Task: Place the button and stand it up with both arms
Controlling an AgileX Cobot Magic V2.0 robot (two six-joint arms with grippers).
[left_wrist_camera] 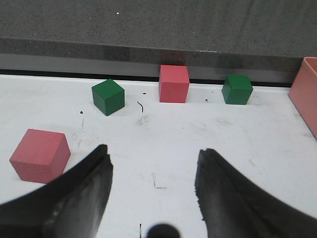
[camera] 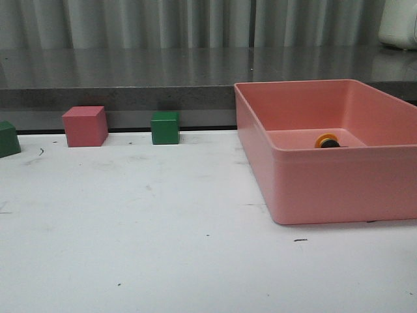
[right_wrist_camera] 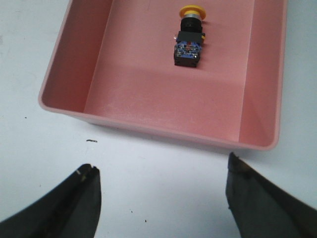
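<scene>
The button lies on its side on the floor of the pink bin, its yellow cap toward the bin's far wall. In the front view the yellow cap and part of the black body show over the bin's near wall. My right gripper is open over bare table just outside the bin's near wall, well short of the button. My left gripper is open over the white table with nothing between its fingers. Neither arm shows in the front view.
A pink cube and two green cubes stand along the table's back edge below a grey ledge. Another pink cube sits just beside my left gripper's finger. The bin's edge shows in the left wrist view.
</scene>
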